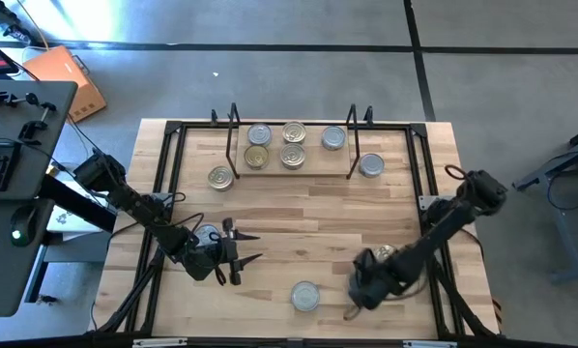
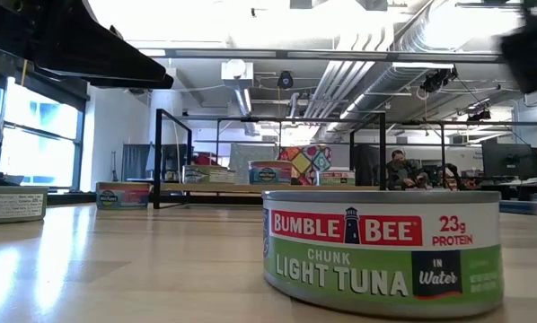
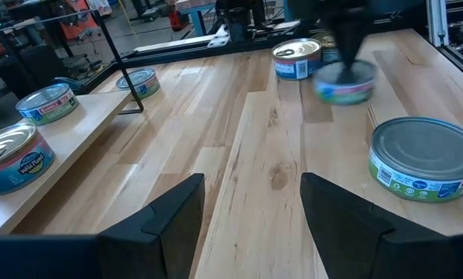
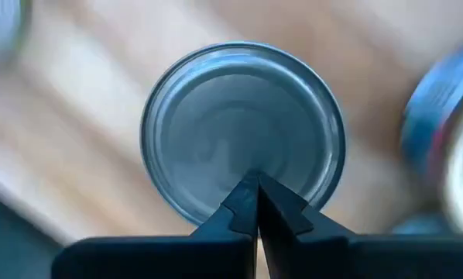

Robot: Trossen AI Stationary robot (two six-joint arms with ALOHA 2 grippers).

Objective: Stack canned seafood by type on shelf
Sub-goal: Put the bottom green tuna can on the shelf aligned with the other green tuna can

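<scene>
high view, near edge first: a silver-topped tin sits alone on the table close to the near edge, about mid-width; the low view shows it as a green-labelled light tuna tin. just right of it the right gripper hangs low over the table, fingers pressed fully together and holding nothing; its wrist view looks straight down on a silver tin top right under the closed fingertips, and whether they touch it cannot be told. a gold-topped tin shows beside that arm, partly covered by it

on the left, the left gripper points right over the table, its fingers spread apart with only bare wood between them. a tin lies right by this gripper's wrist, partly hidden

farther back, a gold tin stands on the table just left of the shelf, and a silver tin stands just right of it. on the shelf itself are five tins: in the far row a silver one at left, a gold one in the middle and a silver one at right; in front of them two gold ones side by side. the right near spot of the shelf is bare wood

low view: beyond the shelf's black uprights a person sits in the room behind
</scene>
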